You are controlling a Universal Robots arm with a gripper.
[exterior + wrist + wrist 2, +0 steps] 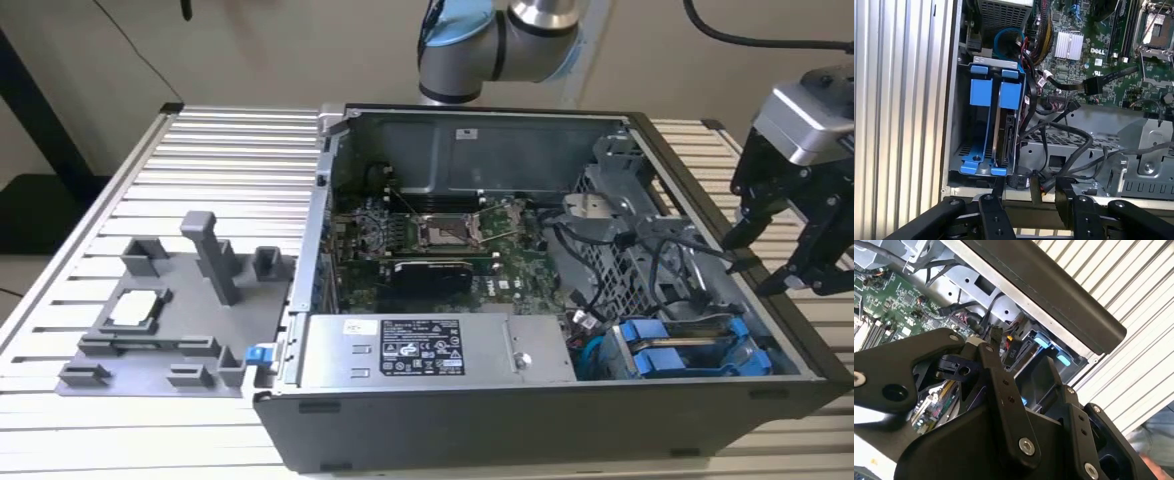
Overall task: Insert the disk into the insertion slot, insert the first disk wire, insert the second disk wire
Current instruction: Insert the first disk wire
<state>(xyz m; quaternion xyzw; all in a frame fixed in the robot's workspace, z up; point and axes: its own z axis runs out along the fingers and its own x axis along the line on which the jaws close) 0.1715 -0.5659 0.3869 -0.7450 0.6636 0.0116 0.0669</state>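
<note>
The disk [1005,134] stands on edge in its blue frame inside the insertion slot [954,150], a grey metal cage at the corner of the open computer case. In the exterior view its blue tabs [663,358] show at the case's near right corner. Loose black wires [1059,134] loop beside the cage, and one black plug [1094,86] lies over the motherboard. My gripper [1031,194] hovers open just outside the case wall in line with the cage, a small black connector [1035,186] near its fingertips. In the exterior view the gripper [774,258] hangs over the case's right rim.
A second blue frame [980,92] fills the neighbouring bay. The motherboard [441,240] and power supply [420,350] fill the case. A taller perforated cage [627,230] stands behind the bays. A grey fixture [167,310] sits on the slatted table [200,180] at the exterior view's left.
</note>
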